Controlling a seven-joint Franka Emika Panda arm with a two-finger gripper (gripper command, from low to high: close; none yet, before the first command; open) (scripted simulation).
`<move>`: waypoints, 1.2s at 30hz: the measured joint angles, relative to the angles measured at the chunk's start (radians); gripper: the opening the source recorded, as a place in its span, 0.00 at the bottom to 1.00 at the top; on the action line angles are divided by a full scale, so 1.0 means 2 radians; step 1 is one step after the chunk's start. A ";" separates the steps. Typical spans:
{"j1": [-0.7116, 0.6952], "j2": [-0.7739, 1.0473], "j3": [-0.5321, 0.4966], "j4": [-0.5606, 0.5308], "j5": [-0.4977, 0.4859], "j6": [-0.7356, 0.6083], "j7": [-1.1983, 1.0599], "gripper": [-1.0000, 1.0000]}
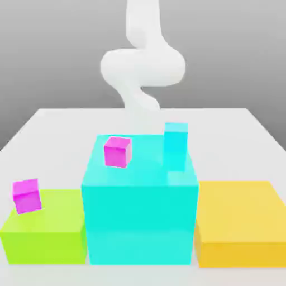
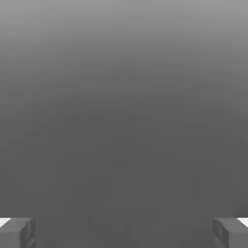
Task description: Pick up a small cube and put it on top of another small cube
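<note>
Exterior view: a magenta cube (image 1: 117,151), plain-faced and unmarked, sits atop the large cyan block (image 1: 139,218), near an upright cyan bar (image 1: 175,146). A second magenta cube (image 1: 27,195) rests tilted on the lime block (image 1: 44,226) at the exterior view's left. A yellow block (image 1: 240,222) lies at the right. Hand view: the gripper (image 2: 124,232) stands fully spread, its fingers (image 2: 18,231) grasping nothing.
</note>
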 joint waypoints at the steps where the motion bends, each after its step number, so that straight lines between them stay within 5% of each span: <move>1: -0.004 0.020 -0.003 0.005 0.000 0.003 0.003 0.50; 15: -0.051 0.275 -0.056 0.071 0.011 0.039 0.030 0.50; 36: -0.160 0.660 -0.085 0.170 0.094 0.110 0.022 0.50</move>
